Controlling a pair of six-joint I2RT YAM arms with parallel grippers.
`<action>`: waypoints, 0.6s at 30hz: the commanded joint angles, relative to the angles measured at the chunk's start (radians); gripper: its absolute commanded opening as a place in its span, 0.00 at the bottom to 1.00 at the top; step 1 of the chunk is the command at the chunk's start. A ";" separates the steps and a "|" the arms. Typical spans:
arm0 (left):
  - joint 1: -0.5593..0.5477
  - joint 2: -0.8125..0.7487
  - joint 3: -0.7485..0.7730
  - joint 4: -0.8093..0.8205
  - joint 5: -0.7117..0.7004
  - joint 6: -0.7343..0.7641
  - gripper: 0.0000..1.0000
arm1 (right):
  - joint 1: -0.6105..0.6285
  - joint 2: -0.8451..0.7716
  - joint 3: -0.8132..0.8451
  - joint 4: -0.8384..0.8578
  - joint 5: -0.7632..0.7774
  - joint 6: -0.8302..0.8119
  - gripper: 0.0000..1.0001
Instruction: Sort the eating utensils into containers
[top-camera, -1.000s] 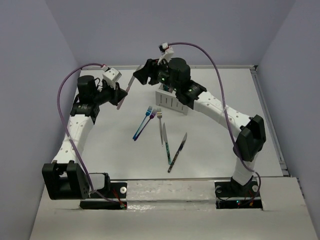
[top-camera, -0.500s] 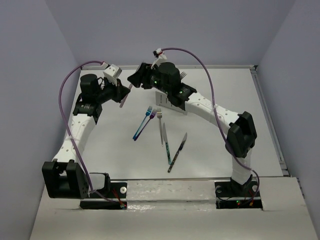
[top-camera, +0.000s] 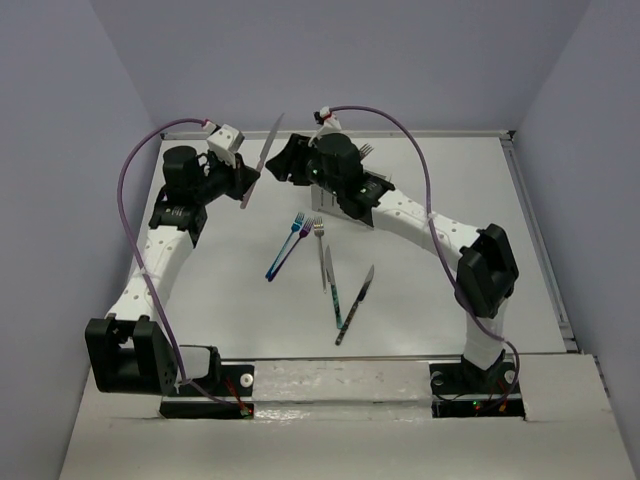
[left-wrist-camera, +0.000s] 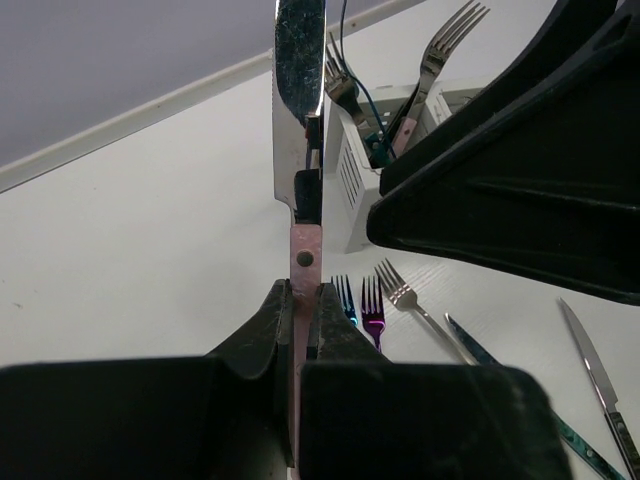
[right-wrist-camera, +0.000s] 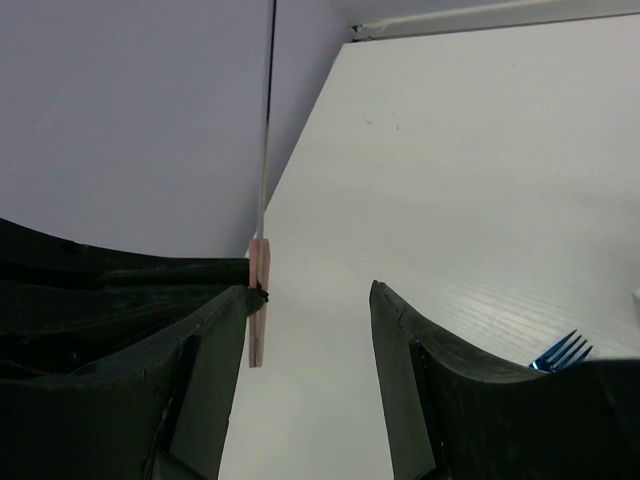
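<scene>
Holding a pink-handled knife (left-wrist-camera: 299, 60) upright in the air, left of the caddy (left-wrist-camera: 345, 185), the left gripper (left-wrist-camera: 303, 300) is clenched on its handle. The right gripper (right-wrist-camera: 310, 290) is spread wide beside it. Several forks (left-wrist-camera: 440, 50) already stand in the caddy; three forks (top-camera: 300, 235) and two knives (top-camera: 357, 300) lie unsorted on the table (top-camera: 220, 300).

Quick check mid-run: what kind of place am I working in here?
Probably a lab test cell, not a kitchen: bare white table, plain walls close around it, only loose cutlery laid out.

Cannot see the tip of the knife (left-wrist-camera: 299, 90), cropped at top, nor its handle end inside the left gripper (left-wrist-camera: 300, 310). Cannot tell compartments of the caddy (top-camera: 325, 200), mostly behind the right arm (top-camera: 405, 212).
</scene>
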 joint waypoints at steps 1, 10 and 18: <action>-0.012 -0.017 0.026 0.059 0.020 -0.009 0.00 | 0.009 0.037 0.101 0.025 -0.021 0.012 0.58; -0.013 -0.014 0.025 0.060 0.027 -0.009 0.00 | 0.009 0.101 0.166 0.025 -0.064 0.024 0.56; -0.018 -0.013 0.020 0.066 0.032 -0.006 0.00 | 0.009 0.161 0.229 0.026 -0.116 0.042 0.53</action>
